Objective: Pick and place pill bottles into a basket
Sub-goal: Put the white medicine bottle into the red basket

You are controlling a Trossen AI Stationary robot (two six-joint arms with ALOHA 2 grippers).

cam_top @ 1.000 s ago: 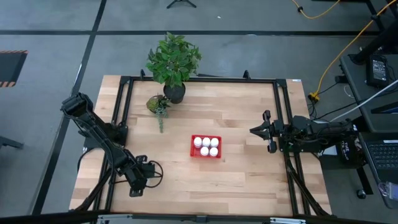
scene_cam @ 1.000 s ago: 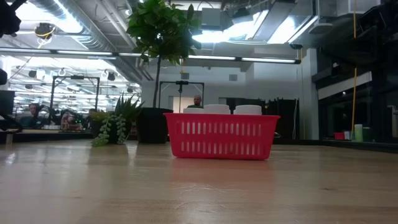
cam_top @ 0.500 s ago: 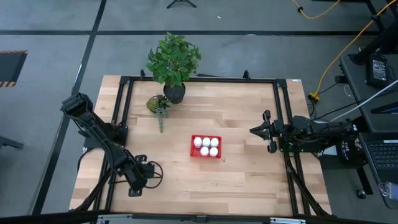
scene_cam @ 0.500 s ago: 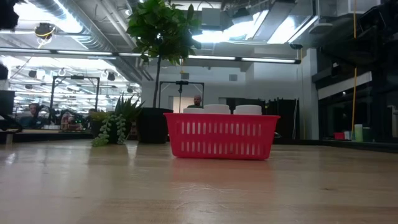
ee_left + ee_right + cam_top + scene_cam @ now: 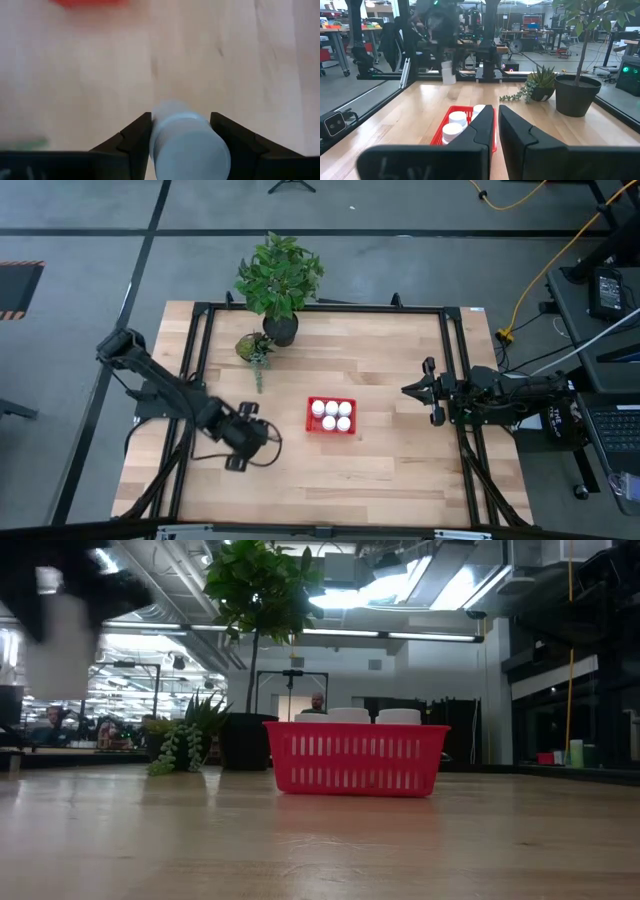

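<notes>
The red basket (image 5: 331, 416) stands at the table's middle with several white pill bottles (image 5: 332, 408) upright inside it; it also shows in the low view (image 5: 355, 758) and the right wrist view (image 5: 457, 125). My left gripper (image 5: 236, 458) hangs above the wood to the left of the basket, shut on one more white pill bottle (image 5: 187, 145), which also appears blurred in the low view (image 5: 60, 640) and the right wrist view (image 5: 448, 71). My right gripper (image 5: 430, 395) waits shut at the table's right edge. My left gripper pinches the bottle between its two fingers (image 5: 134, 135), one on each side of the round body (image 5: 170, 117). The fingers come from above, pointing steeply down. The bottle hangs upright below them, its lower end (image 5: 449, 79) clear of the table.
A tall potted plant (image 5: 280, 280) and a small trailing succulent (image 5: 252, 350) stand at the far left of the table. Black frame rails (image 5: 195, 360) run along the table's sides. Bare wood (image 5: 290, 450) lies between my left gripper and the basket.
My left gripper has risen from the near left corner and swung toward the table's right, toward the basket, rolling as it went. The pill bottle has come up with it, lifted clear of the wood. Most of this move fell in the last half second.
</notes>
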